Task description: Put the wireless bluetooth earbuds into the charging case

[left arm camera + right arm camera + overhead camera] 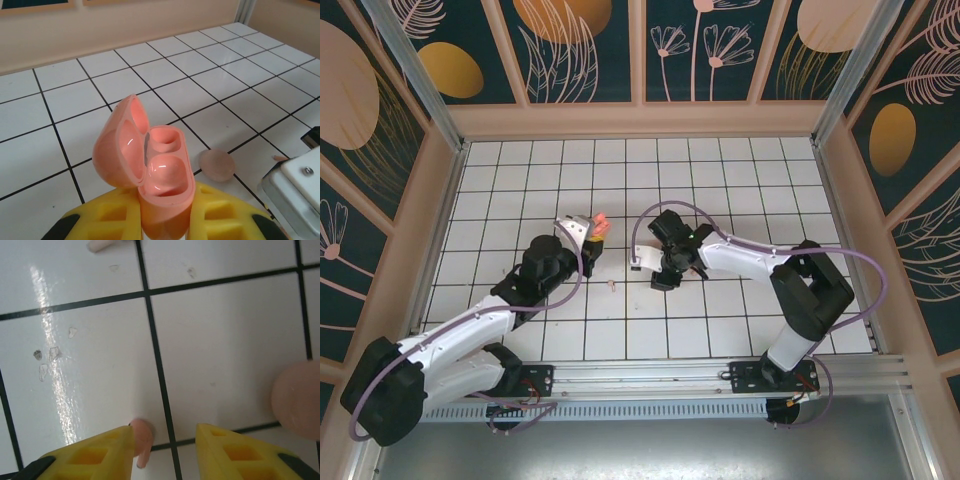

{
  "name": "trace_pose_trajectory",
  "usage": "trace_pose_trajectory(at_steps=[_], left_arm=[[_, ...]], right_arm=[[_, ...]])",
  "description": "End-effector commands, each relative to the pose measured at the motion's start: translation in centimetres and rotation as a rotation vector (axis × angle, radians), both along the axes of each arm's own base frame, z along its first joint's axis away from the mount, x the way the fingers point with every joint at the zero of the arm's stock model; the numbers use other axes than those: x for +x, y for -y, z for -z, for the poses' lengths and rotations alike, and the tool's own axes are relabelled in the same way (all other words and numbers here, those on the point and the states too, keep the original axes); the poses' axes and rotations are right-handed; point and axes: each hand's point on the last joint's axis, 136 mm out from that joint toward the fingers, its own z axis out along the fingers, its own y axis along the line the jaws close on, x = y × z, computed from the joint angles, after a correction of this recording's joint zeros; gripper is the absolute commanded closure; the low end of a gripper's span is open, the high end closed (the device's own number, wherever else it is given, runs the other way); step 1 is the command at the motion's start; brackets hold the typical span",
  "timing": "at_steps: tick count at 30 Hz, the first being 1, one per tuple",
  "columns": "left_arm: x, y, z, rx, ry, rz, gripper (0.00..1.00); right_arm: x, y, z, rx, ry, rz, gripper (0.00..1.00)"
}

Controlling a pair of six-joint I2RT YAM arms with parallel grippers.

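Observation:
My left gripper [167, 202] is shut on the charging case [165, 172], a coral-pink case held upright with its lid swung open to the left and both wells empty. From above, the left gripper [586, 233] and the case [600, 222] sit left of centre. My right gripper [165, 432] points down at the floor with its jaws apart. One pale pink earbud [142, 440] lies on the tile against the inner side of the left finger [95, 455]. Another earbud [102, 244] lies farther off, also seen on the floor [611, 284] between the arms. The right gripper [663, 274] hovers right of it.
A paler pink round disc [217, 164] lies on the tiles just right of the case and at the right edge of the right wrist view [297, 400]. The white tiled floor [720, 180] is walled in by wooden panels [640, 118].

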Motion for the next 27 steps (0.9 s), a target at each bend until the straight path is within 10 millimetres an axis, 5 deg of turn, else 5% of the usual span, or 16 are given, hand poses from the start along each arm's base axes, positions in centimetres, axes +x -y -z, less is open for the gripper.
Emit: trace_pose_trajectory(at_steps=[1, 9, 27], left_arm=[[-0.2, -1.6, 0.6, -0.04, -0.033, -0.056, 0.93], [-0.4, -4.8, 1.2, -0.174, -0.08, -0.105, 0.93], [-0.5, -4.5, 1.0, -0.205, -0.085, -0.087, 0.93]], right_arm=[[0.1, 1.2, -0.9, -0.071, -0.07, 0.219, 0.63], [-0.1, 1.1, -1.9, -0.138, -0.157, 0.392, 0.63], [-1.3, -0.7, 0.3, -0.248, -0.267, 0.434, 0.63]])
